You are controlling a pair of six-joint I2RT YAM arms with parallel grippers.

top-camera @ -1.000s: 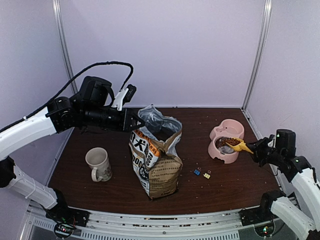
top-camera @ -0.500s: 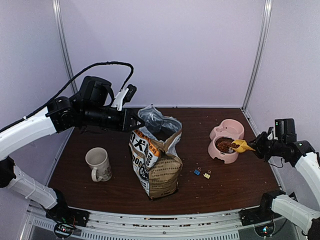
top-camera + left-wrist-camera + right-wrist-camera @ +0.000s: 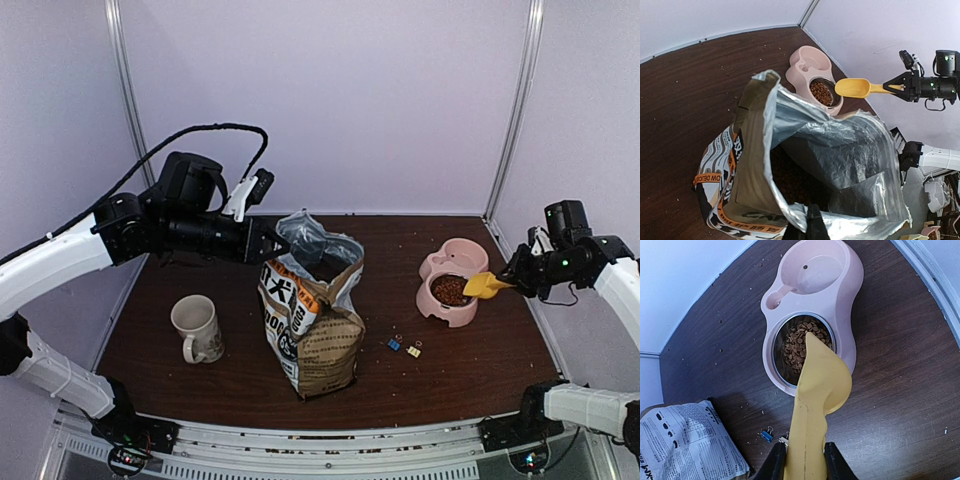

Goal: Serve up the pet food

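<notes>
Reddish-brown kibble pellets [image 3: 799, 342] sit in pink plastic double bowl [image 3: 854, 300], frame centre. My right gripper [image 3: 802, 460] pinches yellow plastic scoop [image 3: 822, 385] over its rim; left gripper [image 3: 277, 243] pinches brown paper bag [image 3: 315, 340] rim.

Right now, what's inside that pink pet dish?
In the pink dish, the near steel bowl holds reddish-brown kibble; the far hollow looks empty. The yellow scoop covers part of the bowl in the right wrist view, hiding what lies beneath.

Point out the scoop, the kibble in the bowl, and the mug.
scoop [image 3: 822, 380], right wrist view, its wide head.
kibble [image 3: 792, 347], right wrist view, left of the pile.
mug [image 3: 200, 338], top view, outer wall.
</notes>
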